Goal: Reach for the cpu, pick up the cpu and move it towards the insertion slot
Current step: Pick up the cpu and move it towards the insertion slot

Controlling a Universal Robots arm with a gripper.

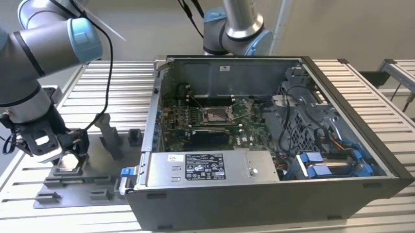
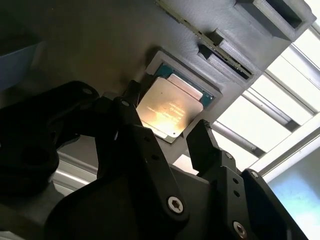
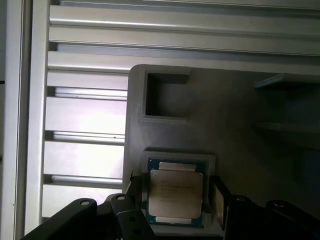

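In the second wrist view we look past the dark body of the end effector [image 2: 165, 111], which straddles the cpu [image 2: 167, 106]. The chip's silvery lid catches a warm glare and lies at a raised nest [image 2: 156, 59] on the grey fixture plate [image 2: 100, 40]. Pale slats of the counter [image 2: 260, 112] run beyond the plate's edge. The end effector is not clenched on the chip but released.

In the first wrist view we see the cpu [image 3: 176, 190] more squarely. A teal board edge shows around its lid, and it lies inside the nest's rim. This view adds a square pocket [image 3: 165, 95] in the plate, near the nest, and a longer run of counter slats beside the plate.

The exterior view adds the wider layout. At the exterior view's lower left the arm [image 1: 29, 82] reaches down and the end effector [image 1: 65, 158] sits low over the fixture plate. The open computer case [image 1: 259, 204] takes up the middle and right of the frame. Inside it the insertion slot [image 1: 216, 115] sits on the green motherboard [image 1: 175, 121], well apart from the end effector, with the case wall between them. A silver power-supply box [image 1: 207, 167] lies below the motherboard in the frame. A second arm [image 1: 233, 29] stands at the top of the frame, behind the case.
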